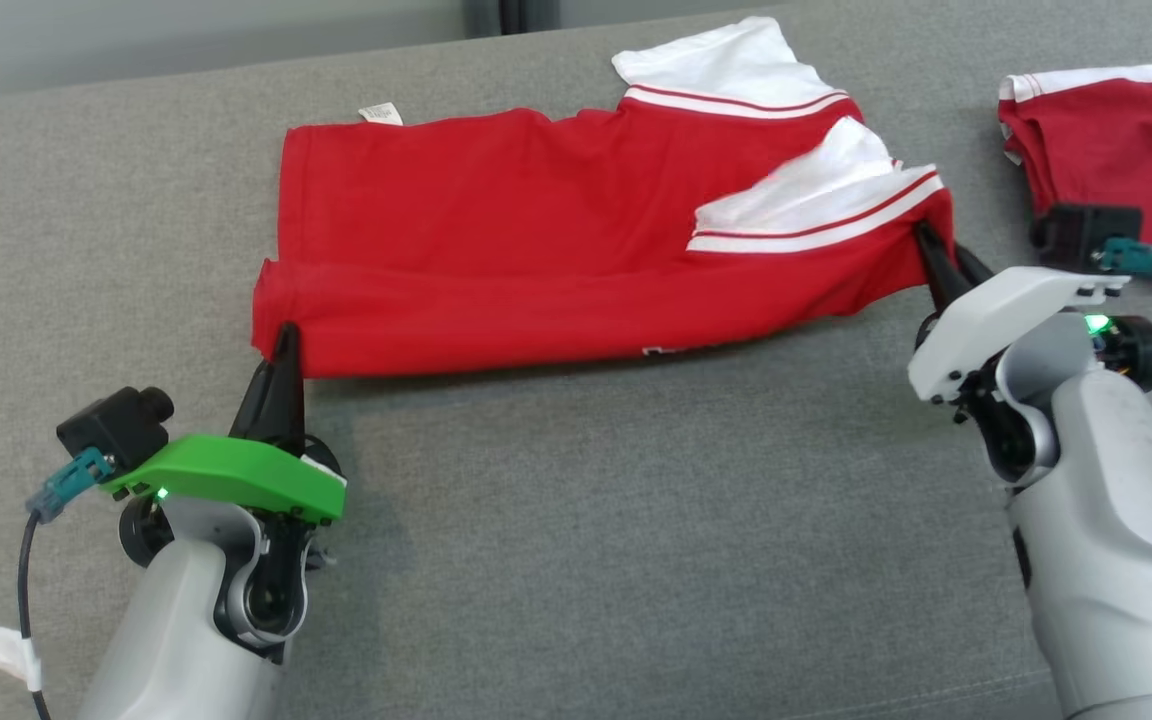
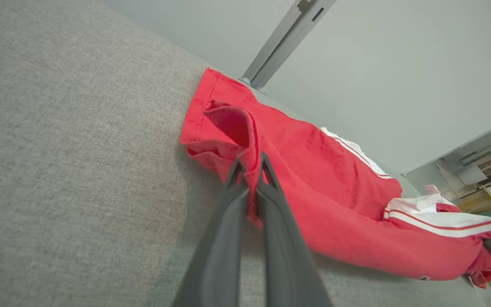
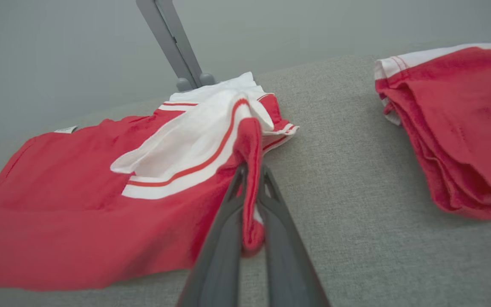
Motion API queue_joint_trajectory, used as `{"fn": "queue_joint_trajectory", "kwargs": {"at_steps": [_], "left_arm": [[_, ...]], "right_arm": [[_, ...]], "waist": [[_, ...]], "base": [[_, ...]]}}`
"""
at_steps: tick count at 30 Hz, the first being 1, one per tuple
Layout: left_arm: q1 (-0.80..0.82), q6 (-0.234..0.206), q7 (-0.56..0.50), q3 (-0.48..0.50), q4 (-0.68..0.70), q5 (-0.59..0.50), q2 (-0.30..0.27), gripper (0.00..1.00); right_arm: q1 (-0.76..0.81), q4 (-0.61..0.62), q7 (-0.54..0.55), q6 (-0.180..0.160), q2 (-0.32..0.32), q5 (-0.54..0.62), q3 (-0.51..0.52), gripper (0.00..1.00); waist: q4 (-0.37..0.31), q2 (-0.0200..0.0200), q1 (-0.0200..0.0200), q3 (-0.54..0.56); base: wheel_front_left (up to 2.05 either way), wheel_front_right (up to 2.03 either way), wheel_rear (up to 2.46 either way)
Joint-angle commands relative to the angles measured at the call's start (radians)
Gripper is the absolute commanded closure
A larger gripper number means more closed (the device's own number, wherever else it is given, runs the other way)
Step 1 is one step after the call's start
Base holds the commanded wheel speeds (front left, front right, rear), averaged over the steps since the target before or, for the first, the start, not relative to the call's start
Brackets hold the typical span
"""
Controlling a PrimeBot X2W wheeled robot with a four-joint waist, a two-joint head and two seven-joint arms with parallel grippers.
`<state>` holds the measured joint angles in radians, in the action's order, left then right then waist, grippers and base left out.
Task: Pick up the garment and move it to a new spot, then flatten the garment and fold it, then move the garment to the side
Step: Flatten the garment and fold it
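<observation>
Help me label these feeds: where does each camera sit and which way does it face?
Head view: on the head, facing forward and down at the red garment on the grey surface; both forearms, left gripper and right gripper show.
Left wrist view: on that wrist, facing along its gripper, shut on the garment's hem.
Right wrist view: on that wrist, facing along its gripper, shut on the striped end.
Shared: all three show the garment.

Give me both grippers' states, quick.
Left gripper: shut on the garment, near left corner.
Right gripper: shut on its near right corner.
</observation>
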<state>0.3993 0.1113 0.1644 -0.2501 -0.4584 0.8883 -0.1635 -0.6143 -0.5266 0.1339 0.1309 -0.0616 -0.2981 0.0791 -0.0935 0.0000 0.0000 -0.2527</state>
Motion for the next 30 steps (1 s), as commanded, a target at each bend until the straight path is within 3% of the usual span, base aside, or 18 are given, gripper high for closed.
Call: {"fn": "queue_joint_trajectory", "kwargs": {"at_steps": [1,10,16,24,25,27,28,29,30], "left_arm": [[-0.028,0.000,0.002,-0.001,0.017,-0.005,-0.010,1.00],[-0.223,-0.035,-0.027,-0.028,0.168,-0.002,-0.030,1.00],[-0.350,-0.069,-0.046,-0.045,0.246,0.022,-0.014,1.00],[-0.436,-0.106,-0.074,-0.061,0.272,0.027,-0.019,1.00],[-0.440,-0.110,-0.074,-0.062,0.269,0.024,-0.022,1.00],[-0.449,-0.118,-0.074,-0.064,0.264,0.016,-0.026,0.35],[-0.452,-0.122,-0.072,-0.067,0.260,0.005,-0.032,0.00],[-0.453,-0.127,-0.070,-0.069,0.258,0.001,-0.036,0.00],[-0.453,-0.130,-0.068,-0.070,0.258,-0.002,-0.037,0.00]], "right_arm": [[0.027,0.031,0.022,-0.001,-0.012,0.008,0.009,1.00],[0.234,0.238,0.150,-0.001,-0.021,-0.011,0.067,1.00],[0.394,0.340,0.190,-0.001,-0.008,-0.034,0.092,1.00],[0.514,0.370,0.165,-0.001,0.007,-0.057,0.096,1.00],[0.520,0.362,0.158,-0.001,0.008,-0.061,0.098,0.93],[0.528,0.342,0.136,-0.001,0.009,-0.060,0.098,0.58],[0.530,0.332,0.125,-0.001,0.009,-0.056,0.095,0.28],[0.532,0.324,0.113,-0.001,0.009,-0.058,0.094,0.00],[0.535,0.318,0.105,-0.001,0.008,-0.057,0.093,0.00]], "waist": [[0.001,0.0000,0.0000,0.012],[0.011,0.0000,0.0000,0.043],[0.030,0.0000,0.0000,0.062],[0.022,0.0000,0.0000,0.067],[0.019,0.0000,0.0000,0.067],[0.014,0.0000,0.0000,0.066],[0.012,0.0000,0.0000,0.065],[0.011,0.0000,0.0000,0.065],[0.010,0.0000,0.0000,0.064]], "base": [[0.00,0.00,0.00],[0.00,0.00,0.00],[0.00,0.00,0.00],[0.00,0.00,0.00],[0.00,0.00,0.00],[0.00,0.00,0.00],[0.00,0.00,0.00],[0.00,0.00,0.00],[0.00,0.00,0.00]]}}
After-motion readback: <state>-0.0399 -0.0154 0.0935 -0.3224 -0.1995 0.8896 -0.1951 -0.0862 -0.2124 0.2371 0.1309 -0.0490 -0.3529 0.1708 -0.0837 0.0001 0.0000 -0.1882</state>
